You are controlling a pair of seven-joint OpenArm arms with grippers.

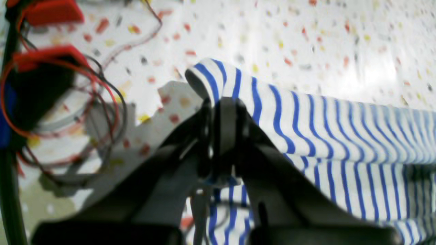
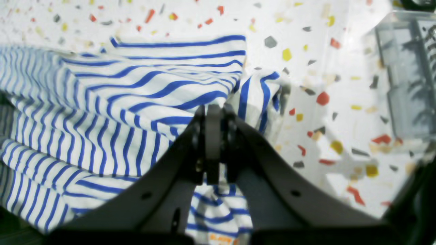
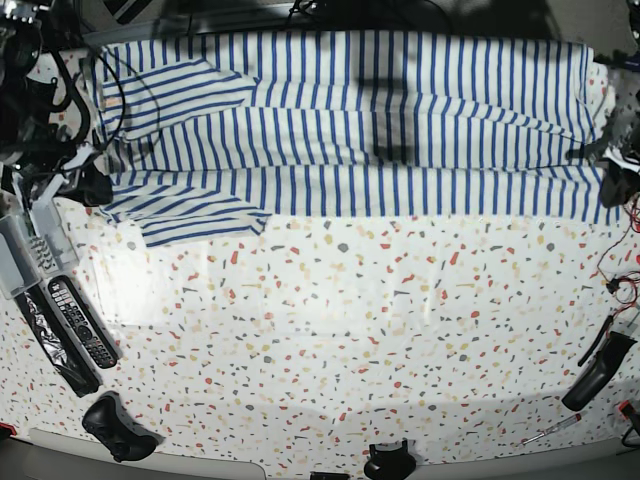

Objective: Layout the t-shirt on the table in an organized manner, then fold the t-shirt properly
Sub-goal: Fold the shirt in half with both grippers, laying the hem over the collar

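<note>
Remotes at table edge, apart from t-shirt.

- The left gripper has dark, matte black fingers that widen into broad angled plates toward the camera.
- Red and black cables loop beside it, near red moulded parts.
- The right gripper is equally black, with small round holes in each plate and a grey central strip.

Speckled table; striped t-shirt spread along frame's top, remote controls lower left, black tool lower right.
</note>
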